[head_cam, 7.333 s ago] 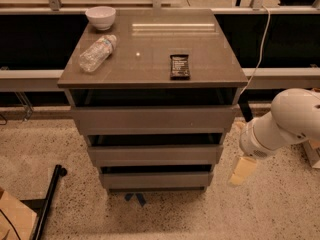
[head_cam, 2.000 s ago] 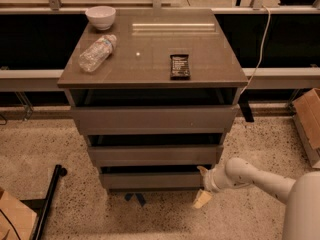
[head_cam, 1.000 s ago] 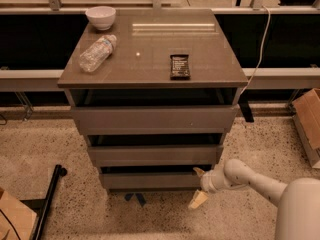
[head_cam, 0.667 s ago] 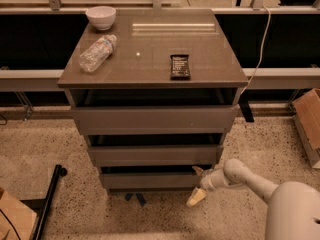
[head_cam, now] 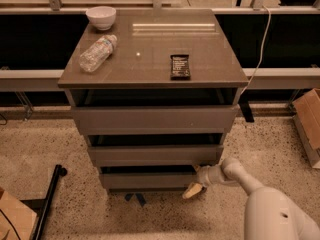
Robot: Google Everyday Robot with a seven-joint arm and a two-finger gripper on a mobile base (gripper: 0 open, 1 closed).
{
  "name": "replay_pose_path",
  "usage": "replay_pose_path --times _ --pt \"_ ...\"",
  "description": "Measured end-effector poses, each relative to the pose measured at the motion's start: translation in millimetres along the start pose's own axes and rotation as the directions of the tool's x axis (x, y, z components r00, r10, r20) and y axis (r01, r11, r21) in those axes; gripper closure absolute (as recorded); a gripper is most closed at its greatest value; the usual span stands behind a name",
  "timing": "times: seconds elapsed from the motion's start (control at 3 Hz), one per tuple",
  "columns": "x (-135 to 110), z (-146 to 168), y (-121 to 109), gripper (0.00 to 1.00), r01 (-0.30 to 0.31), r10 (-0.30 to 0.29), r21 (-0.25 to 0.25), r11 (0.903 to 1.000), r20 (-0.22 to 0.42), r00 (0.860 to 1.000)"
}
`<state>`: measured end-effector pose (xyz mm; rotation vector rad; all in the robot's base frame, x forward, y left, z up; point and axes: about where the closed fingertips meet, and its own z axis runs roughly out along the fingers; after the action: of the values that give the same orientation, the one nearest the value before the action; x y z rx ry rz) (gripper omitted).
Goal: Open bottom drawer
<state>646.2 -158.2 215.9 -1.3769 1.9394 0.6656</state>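
Observation:
The bottom drawer (head_cam: 150,180) is the lowest, narrowest grey-brown flat front of the three-drawer cabinet, low in the middle of the camera view. A dark gap shows above its front. My gripper (head_cam: 194,188) reaches in from the lower right on a white arm (head_cam: 240,176). Its tan fingertips sit at the right end of the bottom drawer front, close to the floor. The middle drawer front (head_cam: 155,155) and the wide top drawer front (head_cam: 154,119) lie above it.
On the cabinet top (head_cam: 150,69) lie a clear plastic bottle (head_cam: 98,53), a white bowl (head_cam: 101,17) and a dark snack bar (head_cam: 180,66). A cardboard box (head_cam: 307,116) stands at the right, another at the lower left corner. A black pole (head_cam: 49,204) lies on the speckled floor.
My arm has swung from the cabinet's right side down and left to the bottom drawer's right end. Over the last second the gripper crept a little further left along the drawer front.

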Motion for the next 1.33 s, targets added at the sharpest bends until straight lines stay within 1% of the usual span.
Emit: replay_pose_path --times 0.33,0.67,1.0,1.33 --pt "12.8 22.6 -10.4 0.0 -0.046 0.046 -0.017 0.9988 0.001 0.999" --pt "27.5 31.6 -6.5 0.15 -0.093 0.092 -0.038 0.995 -0.014 0.996" --pt "21.0 25.9 -6.3 0.46 -0.093 0.092 -0.038 0.995 -0.014 0.996" --pt "16.7 22.1 -6.1 0.69 -0.093 0.092 -0.038 0.995 -0.014 0.996"
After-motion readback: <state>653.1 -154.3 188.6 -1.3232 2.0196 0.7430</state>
